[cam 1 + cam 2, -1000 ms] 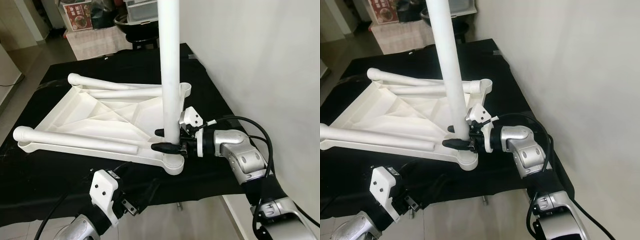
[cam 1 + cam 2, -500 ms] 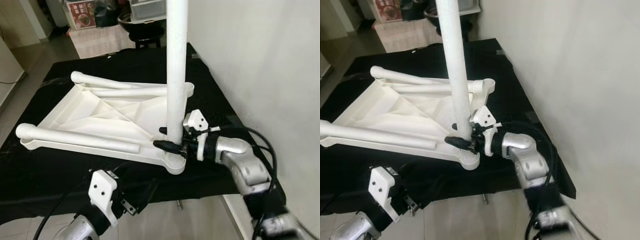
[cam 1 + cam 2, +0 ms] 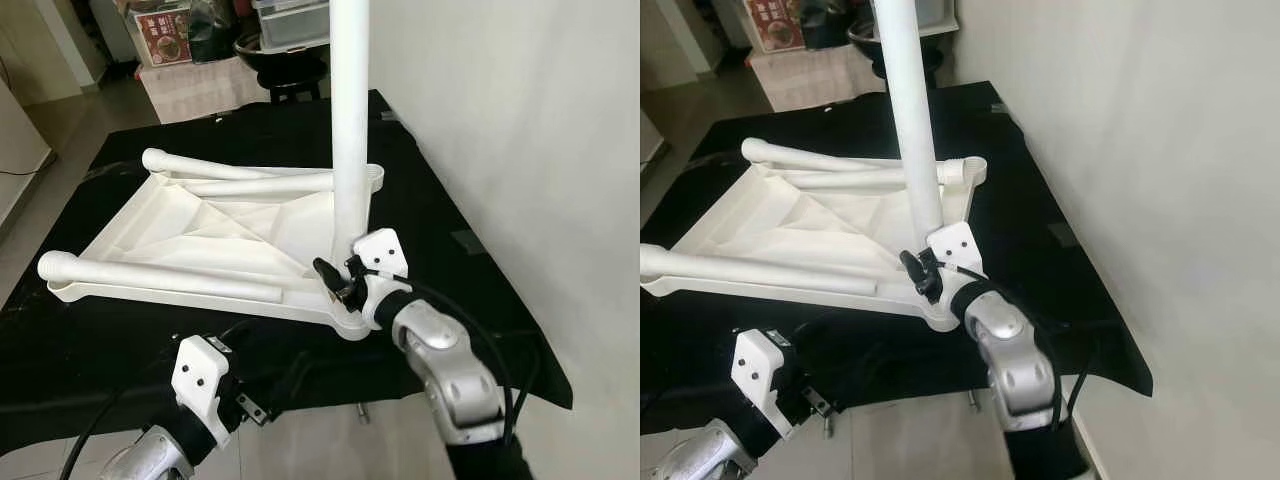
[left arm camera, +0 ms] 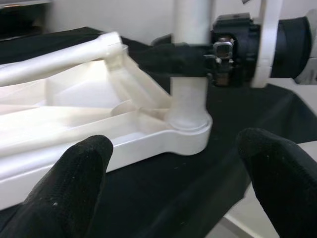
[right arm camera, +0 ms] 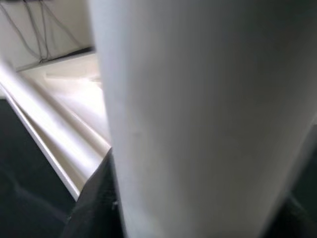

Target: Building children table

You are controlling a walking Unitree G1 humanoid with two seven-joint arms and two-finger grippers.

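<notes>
Change since earlier: right arm has swung round toward the camera, its elbow now low at centre right of the head view; the gripper stays at the foot of the upright leg.
Worktop: black cloth-draped worktop point(image 3: 120, 330), matt and wrinkled, filling the middle of the frame.
Table top: white moulded-plastic children's table top point(image 3: 200, 235), lying underside up on the worktop at centre left, ribbed and smooth.
Upright leg: white round plastic table leg point(image 3: 350, 120), glossy, standing in the near right corner socket at centre.
Loose legs: three white plastic legs point(image 3: 160, 277) lie across the table top.
Right gripper point(image 3: 338, 283): clenched around the upright leg just above the socket.
Left gripper point(image 4: 173, 183): fingers spread apart, grasping nothing, low near the worktop's front edge.
Risk: the smooth leg may tilt or lift out if not fully seated, and a sideways pull could drag the light table top across the cloth.
</notes>
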